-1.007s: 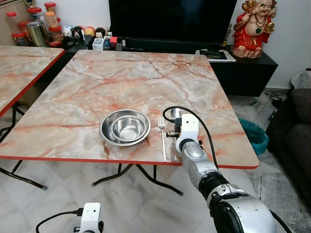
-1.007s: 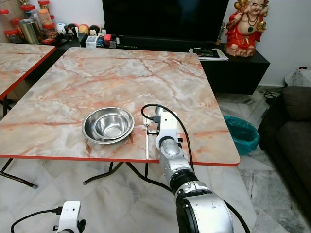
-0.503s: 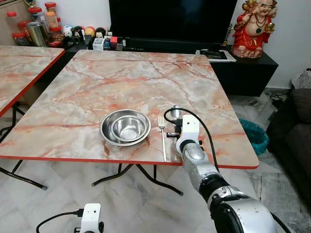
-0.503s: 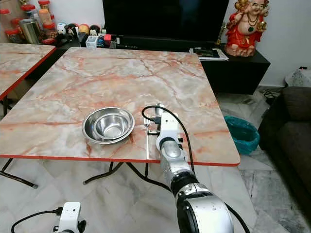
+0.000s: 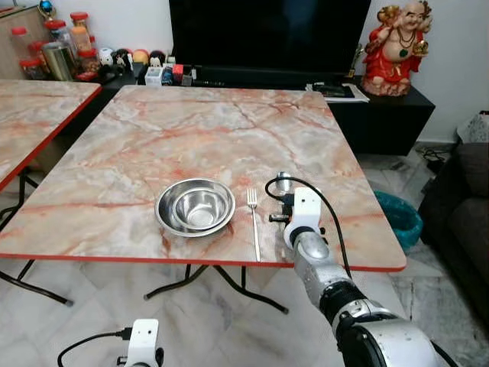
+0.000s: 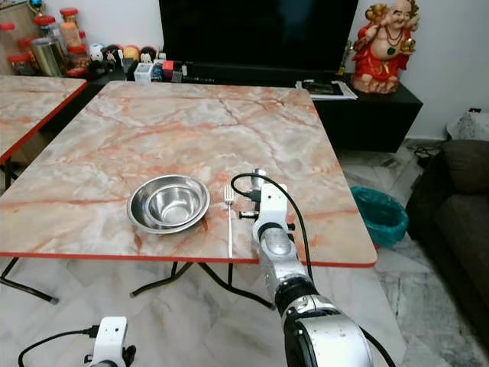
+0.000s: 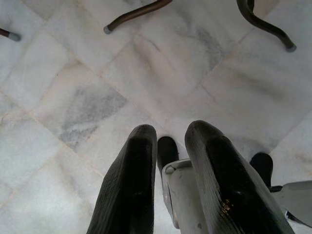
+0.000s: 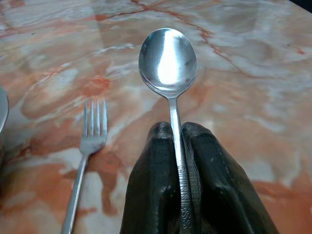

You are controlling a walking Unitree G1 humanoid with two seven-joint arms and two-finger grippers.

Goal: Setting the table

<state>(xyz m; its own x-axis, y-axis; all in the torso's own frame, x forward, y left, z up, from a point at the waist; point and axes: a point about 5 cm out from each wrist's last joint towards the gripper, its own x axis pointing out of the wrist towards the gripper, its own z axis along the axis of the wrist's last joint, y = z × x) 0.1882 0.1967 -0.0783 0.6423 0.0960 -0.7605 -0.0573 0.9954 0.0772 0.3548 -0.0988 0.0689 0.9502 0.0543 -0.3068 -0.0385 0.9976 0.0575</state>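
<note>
Right hand pinching the spoon by its handle, bowl pointing away from the wrist, over the marble surface just right of the fork. The fork lies flat beside the nested steel bowls, its handle reaching toward the near red edge. Left hand hangs idle over the floor, fingers slightly parted with nothing between them.

Risks, as judged from this arrangement: the grip covers only a narrow stretch of thin handle, so the spoon could pivot or slide between the pads as it is lowered, landing crooked instead of parallel to the fork. Whether the spoon is already touching the surface cannot be told; a release from any height would let it bounce and skate on the smooth marble. Drift toward the fork could knock it askew or against the bowls. Placement too near the front edge could leave the handle overhanging and liable to tip off.
</note>
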